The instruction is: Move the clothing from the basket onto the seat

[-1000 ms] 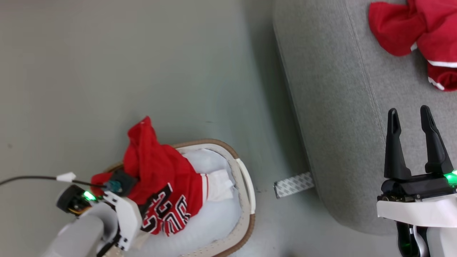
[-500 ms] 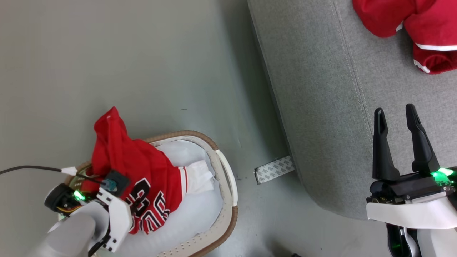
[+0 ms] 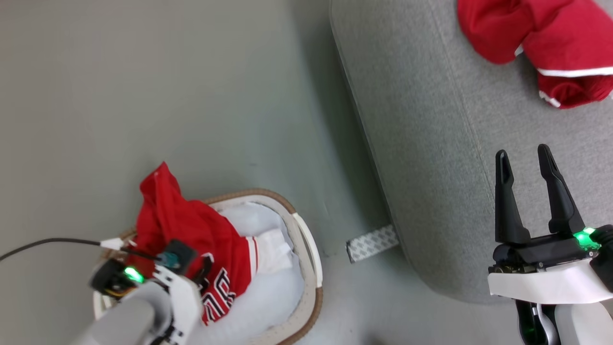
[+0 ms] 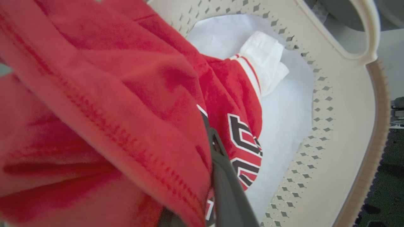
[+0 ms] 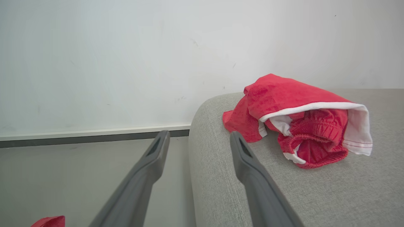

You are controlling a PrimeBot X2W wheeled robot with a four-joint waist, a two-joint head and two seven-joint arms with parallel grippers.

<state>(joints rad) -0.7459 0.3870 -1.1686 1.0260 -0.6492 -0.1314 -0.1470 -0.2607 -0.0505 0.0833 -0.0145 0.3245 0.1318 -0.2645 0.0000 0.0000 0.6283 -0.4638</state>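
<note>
Wrist view: left gripper (image 4: 198, 143) pinches clothing (image 4: 110, 94) (over basket (image 4: 347, 126)).

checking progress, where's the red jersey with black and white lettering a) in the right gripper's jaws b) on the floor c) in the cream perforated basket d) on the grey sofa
c: the red fabric jersey with black-and-white lettering lies in the oval cream perforated plastic basket, part of it draped over the brown rim.

Head camera looks straight down on basket (image 3: 307, 245) and seat (image 3: 431, 167); wrist cameras closely share one each.
</note>
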